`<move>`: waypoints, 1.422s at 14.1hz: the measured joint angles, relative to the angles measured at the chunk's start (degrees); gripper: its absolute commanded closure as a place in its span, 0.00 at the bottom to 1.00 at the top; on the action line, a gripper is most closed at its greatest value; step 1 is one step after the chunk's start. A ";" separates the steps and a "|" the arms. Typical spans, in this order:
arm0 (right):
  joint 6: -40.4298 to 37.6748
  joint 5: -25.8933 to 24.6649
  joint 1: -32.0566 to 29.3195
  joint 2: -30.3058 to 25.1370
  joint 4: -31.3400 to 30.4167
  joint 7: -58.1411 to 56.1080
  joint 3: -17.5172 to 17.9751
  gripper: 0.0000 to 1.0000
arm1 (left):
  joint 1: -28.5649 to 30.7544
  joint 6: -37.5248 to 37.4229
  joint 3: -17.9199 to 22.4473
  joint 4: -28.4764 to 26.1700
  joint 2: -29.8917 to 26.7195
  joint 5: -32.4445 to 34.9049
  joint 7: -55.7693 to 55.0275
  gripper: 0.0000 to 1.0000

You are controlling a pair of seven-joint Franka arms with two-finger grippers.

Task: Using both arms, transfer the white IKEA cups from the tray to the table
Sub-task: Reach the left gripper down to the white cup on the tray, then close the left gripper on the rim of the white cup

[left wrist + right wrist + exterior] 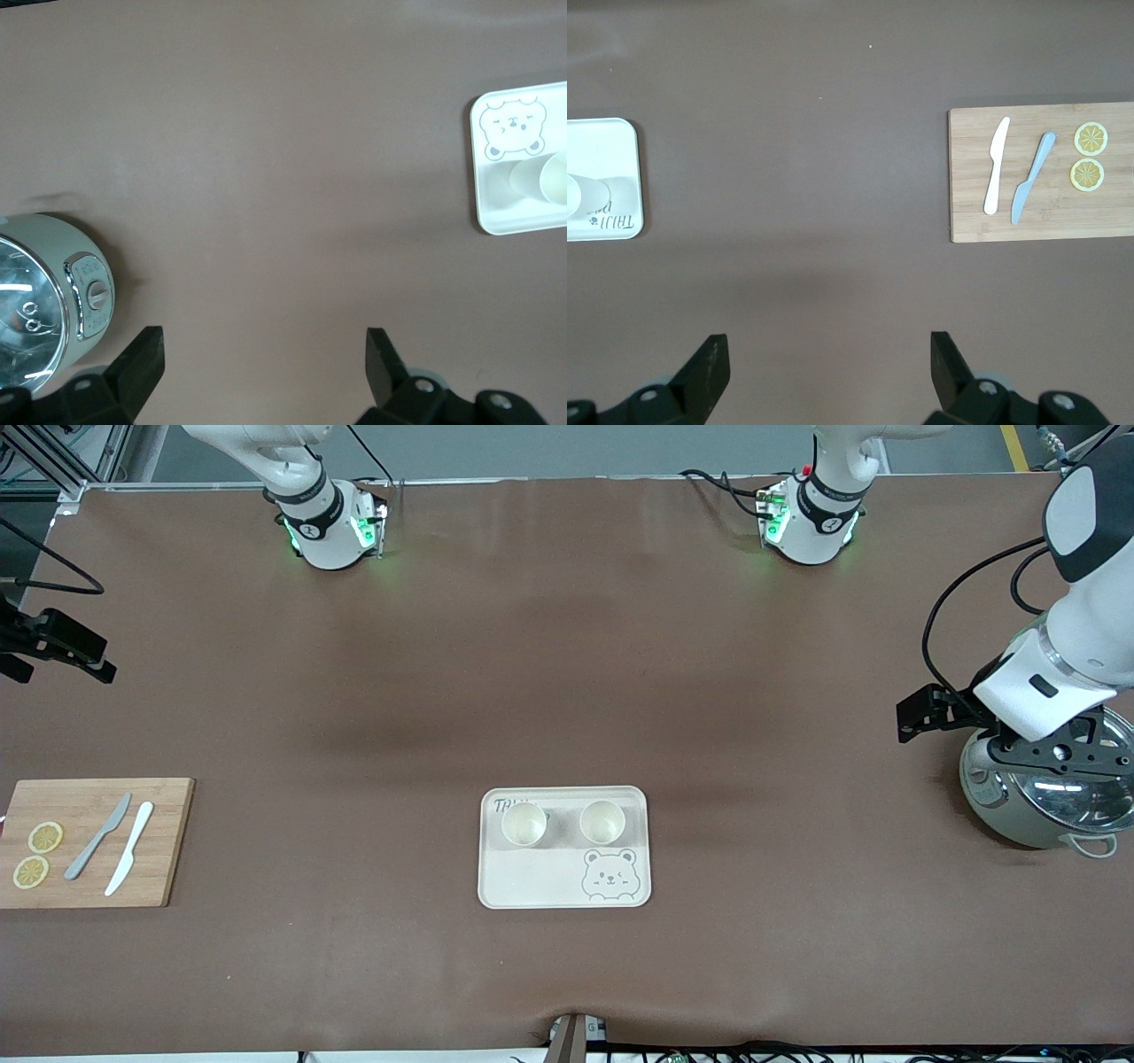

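Two white cups [524,823] sat untouched on the tray [564,889]; left end effector [264,354] and right end effector [829,356] hung wide open over bare worktop [567,646]. Next: reaching in.

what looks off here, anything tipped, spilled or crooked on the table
Nothing stands out. Both white cups stand upright side by side on the tray, which lies square on the table. Left gripper and right gripper hang open over bare cloth.
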 measured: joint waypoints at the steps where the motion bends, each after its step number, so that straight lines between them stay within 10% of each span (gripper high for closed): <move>1: 0.00 0.00 0.00 0.00 0.00 0.00 0.00 0.00 | -0.10 0.06 0.00 0.00 0.00 0.00 -0.20 0.00; 7: 0.01 0.00 0.00 0.00 0.01 0.00 0.00 0.00 | -3.17 1.54 -1.98 -0.20 2.23 -0.01 -2.16 0.00; 20: 1.34 0.00 0.17 0.66 0.03 0.00 0.06 0.00 | -21.45 24.52 -2.19 7.69 30.61 -0.01 -30.11 0.00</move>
